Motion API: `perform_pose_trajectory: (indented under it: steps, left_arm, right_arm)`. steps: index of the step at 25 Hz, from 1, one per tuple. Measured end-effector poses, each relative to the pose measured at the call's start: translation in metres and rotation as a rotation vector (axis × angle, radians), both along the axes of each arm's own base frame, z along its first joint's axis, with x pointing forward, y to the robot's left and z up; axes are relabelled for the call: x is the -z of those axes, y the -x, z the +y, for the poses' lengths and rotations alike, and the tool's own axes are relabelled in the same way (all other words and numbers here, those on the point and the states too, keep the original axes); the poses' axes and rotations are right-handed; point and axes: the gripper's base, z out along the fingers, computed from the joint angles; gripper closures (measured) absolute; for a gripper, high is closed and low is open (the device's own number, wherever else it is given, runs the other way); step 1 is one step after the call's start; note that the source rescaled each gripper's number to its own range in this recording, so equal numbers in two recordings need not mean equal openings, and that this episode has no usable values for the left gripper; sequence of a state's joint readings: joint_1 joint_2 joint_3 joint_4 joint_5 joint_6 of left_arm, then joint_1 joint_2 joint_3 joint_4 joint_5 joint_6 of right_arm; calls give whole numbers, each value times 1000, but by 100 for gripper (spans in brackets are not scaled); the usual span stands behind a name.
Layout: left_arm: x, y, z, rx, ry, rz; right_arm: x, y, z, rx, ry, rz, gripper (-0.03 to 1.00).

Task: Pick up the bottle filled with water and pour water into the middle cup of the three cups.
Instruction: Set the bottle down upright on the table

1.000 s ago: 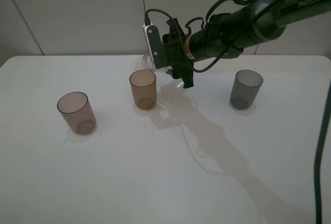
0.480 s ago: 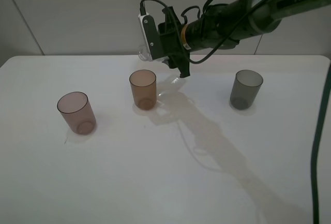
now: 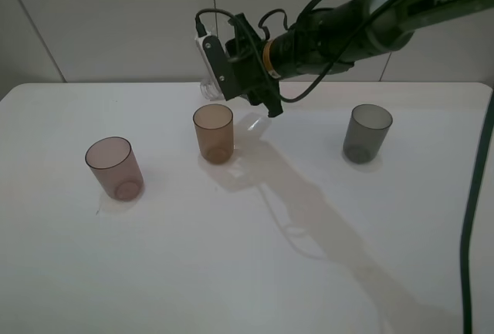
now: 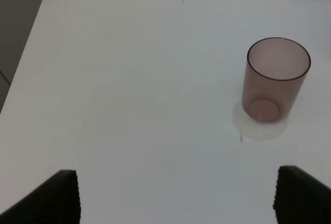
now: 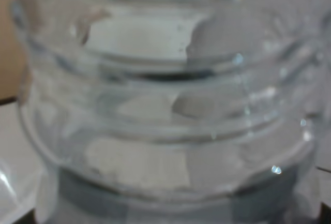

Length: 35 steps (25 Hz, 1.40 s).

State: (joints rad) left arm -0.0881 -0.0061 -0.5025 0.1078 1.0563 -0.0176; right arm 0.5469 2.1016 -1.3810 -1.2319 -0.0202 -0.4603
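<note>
Holding the bottle point(image 3: 208, 86) clamped on its side, the right gripper point(image 3: 239, 93) hangs above and just behind the middle cup point(image 3: 213, 132); mouth looks off the rim; more tilt here would likely wet the table point(image 3: 231, 234); smooth plastic might twist in the jaws.

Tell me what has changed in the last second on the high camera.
The right gripper, keeping its hold on the small clear plastic bottle, rose and shifted left in the high view, closer to the translucent amber plastic tumbler. That tumbler, the pinkish-mauve tumbler and the smoky grey tumbler stayed where they were.
</note>
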Motion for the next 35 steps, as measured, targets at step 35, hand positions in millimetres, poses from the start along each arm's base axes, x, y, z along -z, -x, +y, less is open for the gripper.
perform_pose_trajectory:
  steps: [35]
  left_arm:
    - [0, 0, 0, 0, 0, 0]
  right_arm:
    - [-7, -24, 12, -166, 204, -200, 95]
